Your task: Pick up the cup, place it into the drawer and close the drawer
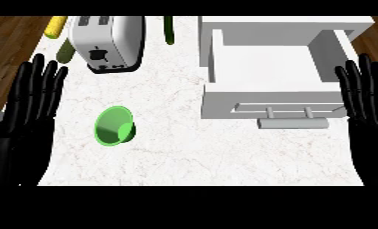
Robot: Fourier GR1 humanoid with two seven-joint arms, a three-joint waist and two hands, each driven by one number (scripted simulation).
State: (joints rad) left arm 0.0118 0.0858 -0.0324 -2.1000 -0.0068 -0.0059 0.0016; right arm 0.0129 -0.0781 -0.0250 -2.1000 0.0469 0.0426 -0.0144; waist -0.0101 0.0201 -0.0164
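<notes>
**Nothing started yet: cup on its side, drawer standing open**

As far as the head view shows, none of the three steps is done. The green cup (115,126) lies tipped on the white marbled worktop (192,158), its mouth facing up and toward the left, left of centre and well apart from the drawer (275,80). The drawer is pulled out at the right, its white inside bare, its grey handle (292,122) facing the near edge. So the open drawer is ready to receive, but the cup has yet to be picked up, carried across, set inside, and the drawer pushed shut.

Both hands are idle. The left hand (31,98) shows at the left edge, its fingers straight, spread and pointing up, holding nothing. The right hand (359,95) shows at the right edge beside the drawer's side wall, fingers likewise straight and apart, touching nothing that can be seen. The left hand is nearer the cup, so it looks the likelier one for the pick, though that is only a judgement.

At the back stands a white toaster (108,43), with a yellow thing (55,26) and two green vegetables, one (66,52) beside it and one (169,29) to its right.

No brand, label or writing can be read; the toaster's front shows only a small dark control, with no legible text.
</notes>
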